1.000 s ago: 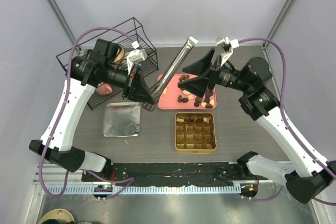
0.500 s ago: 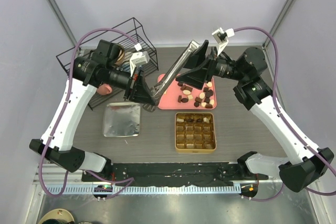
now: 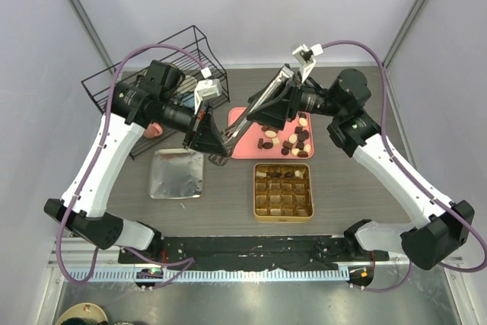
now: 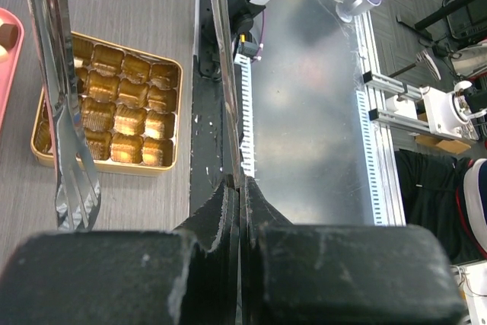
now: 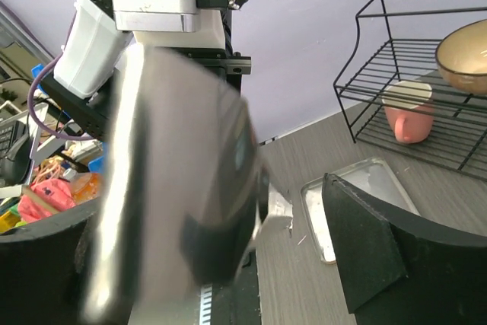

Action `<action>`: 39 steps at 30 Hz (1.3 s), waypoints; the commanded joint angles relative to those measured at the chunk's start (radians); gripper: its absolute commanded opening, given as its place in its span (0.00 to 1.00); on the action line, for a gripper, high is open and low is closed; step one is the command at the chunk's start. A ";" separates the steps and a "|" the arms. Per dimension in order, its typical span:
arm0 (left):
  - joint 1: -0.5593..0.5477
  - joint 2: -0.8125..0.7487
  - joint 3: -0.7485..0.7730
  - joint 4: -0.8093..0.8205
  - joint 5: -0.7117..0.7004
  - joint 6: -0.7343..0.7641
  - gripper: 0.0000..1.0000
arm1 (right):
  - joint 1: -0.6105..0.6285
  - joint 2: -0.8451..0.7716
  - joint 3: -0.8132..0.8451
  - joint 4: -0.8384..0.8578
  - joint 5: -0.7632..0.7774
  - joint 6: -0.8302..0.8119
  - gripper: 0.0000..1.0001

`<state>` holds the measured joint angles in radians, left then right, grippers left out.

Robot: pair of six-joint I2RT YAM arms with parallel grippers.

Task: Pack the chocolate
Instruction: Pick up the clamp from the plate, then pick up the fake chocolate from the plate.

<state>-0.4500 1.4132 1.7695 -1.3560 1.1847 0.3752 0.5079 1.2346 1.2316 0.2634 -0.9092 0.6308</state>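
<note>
Nearer than the right gripper (image 3: pixel 268 108) sits the tin (image 3: pixel 283 189); chocolate (image 3: pixel 293 141) lies on the tray (image 3: pixel 247 146) just beneath it. Its jaws stand wide around the tongs (image 3: pixel 237 129), which the left gripper (image 3: pixel 215 136) pinches by one arm. Best close squarely on both blades before the left lets go.

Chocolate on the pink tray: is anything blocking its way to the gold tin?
Nothing visible does. The chocolate sits on the pink tray directly behind the gold tin, with only a bare strip of table between them. The tongs slant over the tray's left side, clear of that path.
</note>
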 commanded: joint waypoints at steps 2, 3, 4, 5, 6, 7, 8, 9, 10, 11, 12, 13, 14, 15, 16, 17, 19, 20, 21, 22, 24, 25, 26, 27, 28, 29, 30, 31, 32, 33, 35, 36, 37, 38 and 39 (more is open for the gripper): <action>-0.013 0.006 0.013 -0.270 -0.002 0.013 0.00 | 0.046 0.026 0.019 0.030 -0.004 -0.005 0.87; -0.015 0.007 0.018 -0.269 -0.003 0.014 0.00 | 0.053 0.029 0.022 0.022 0.000 -0.011 0.84; -0.015 0.007 0.022 -0.273 -0.011 0.017 0.00 | 0.070 0.038 0.025 -0.010 0.004 -0.029 0.78; -0.016 0.006 0.025 -0.275 -0.013 0.019 0.00 | 0.076 0.040 0.026 -0.024 0.010 -0.039 0.75; -0.016 0.006 0.030 -0.279 -0.013 0.025 0.00 | 0.080 0.040 0.025 -0.033 0.013 -0.043 0.73; -0.015 0.007 0.031 -0.282 -0.013 0.030 0.00 | 0.084 0.040 0.020 -0.038 0.013 -0.046 0.69; -0.015 0.007 0.034 -0.287 -0.014 0.033 0.00 | 0.086 0.036 0.017 -0.039 0.019 -0.046 0.66; -0.015 0.006 0.028 -0.291 -0.014 0.043 0.00 | 0.086 0.031 0.008 -0.038 0.021 -0.046 0.60; -0.016 0.006 0.025 -0.295 -0.014 0.048 0.00 | 0.084 0.026 0.005 -0.036 0.024 -0.048 0.56; -0.016 0.004 0.021 -0.298 -0.014 0.050 0.00 | 0.084 0.016 0.002 -0.036 0.030 -0.049 0.52; -0.016 0.006 0.012 -0.302 -0.013 0.062 0.00 | 0.086 0.009 0.002 -0.036 0.044 -0.054 0.39; -0.018 0.006 0.005 -0.304 -0.011 0.064 0.00 | 0.086 0.005 0.000 -0.038 0.049 -0.059 0.33; -0.018 0.004 -0.001 -0.304 -0.011 0.064 0.00 | 0.086 -0.003 0.000 -0.041 0.053 -0.062 0.26; -0.018 0.003 -0.005 -0.304 -0.013 0.068 0.00 | 0.086 -0.015 -0.001 -0.046 0.064 -0.065 0.16; -0.018 0.000 -0.004 -0.302 -0.019 0.070 0.01 | 0.086 -0.021 -0.001 -0.049 0.067 -0.065 0.12; -0.018 0.001 0.002 -0.302 -0.042 0.067 0.11 | 0.086 -0.027 -0.004 -0.050 0.070 -0.066 0.09; -0.019 0.003 0.039 -0.305 -0.080 0.045 0.28 | 0.086 -0.046 -0.011 -0.065 0.090 -0.080 0.06; -0.018 0.004 0.056 -0.305 -0.106 0.033 0.57 | 0.086 -0.053 -0.017 -0.073 0.099 -0.085 0.06; -0.018 0.004 0.097 -0.304 -0.169 0.021 0.77 | 0.086 -0.066 -0.018 -0.104 0.110 -0.110 0.04; -0.019 0.004 0.120 -0.304 -0.198 0.008 0.88 | 0.086 -0.072 -0.017 -0.124 0.136 -0.126 0.04; -0.018 -0.020 0.183 -0.304 -0.284 0.019 1.00 | 0.086 -0.081 -0.011 -0.182 0.165 -0.178 0.02; -0.019 -0.034 0.197 -0.299 -0.313 0.039 1.00 | 0.086 -0.090 -0.009 -0.209 0.205 -0.206 0.01; -0.018 -0.080 0.209 -0.283 -0.354 0.065 1.00 | 0.086 -0.095 -0.003 -0.231 0.229 -0.229 0.01; -0.018 -0.107 0.208 -0.253 -0.405 0.064 1.00 | 0.086 -0.098 0.002 -0.290 0.259 -0.252 0.01; -0.018 -0.147 0.190 -0.164 -0.525 0.057 1.00 | 0.086 -0.101 0.006 -0.321 0.292 -0.314 0.01; -0.019 -0.184 0.165 -0.122 -0.587 0.042 1.00 | 0.086 -0.101 0.012 -0.346 0.376 -0.336 0.01; -0.018 -0.260 0.094 -0.071 -0.646 0.030 1.00 | 0.086 -0.100 0.016 -0.387 0.418 -0.362 0.01; -0.018 -0.298 0.044 0.017 -0.781 0.018 1.00 | 0.086 -0.098 0.014 -0.398 0.464 -0.399 0.01; -0.018 -0.327 -0.003 0.062 -0.840 0.007 1.00 | 0.086 -0.092 0.003 -0.404 0.548 -0.414 0.01; -0.018 -0.382 -0.101 0.098 -0.912 -0.024 1.00 | 0.086 -0.089 -0.004 -0.403 0.593 -0.424 0.01; -0.018 -0.410 -0.219 0.136 -1.014 -0.027 1.00 | 0.086 -0.069 -0.036 -0.388 0.662 -0.456 0.01; -0.016 -0.421 -0.257 0.143 -1.028 -0.035 1.00 | 0.086 -0.061 -0.044 -0.372 0.725 -0.463 0.01; -0.016 -0.443 -0.296 0.155 -1.040 -0.036 1.00 | 0.086 -0.044 -0.049 -0.366 0.752 -0.474 0.01; -0.015 -0.456 -0.380 0.185 -1.051 -0.039 1.00 | 0.086 -0.029 -0.058 -0.360 0.779 -0.499 0.01; -0.010 -0.467 -0.421 0.213 -1.063 -0.044 1.00 | 0.086 0.001 -0.063 -0.340 0.829 -0.513 0.01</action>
<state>-0.4702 0.9169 1.5364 -1.2716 0.3252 0.3676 0.5980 1.1736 1.1889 -0.1036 -0.3073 0.2241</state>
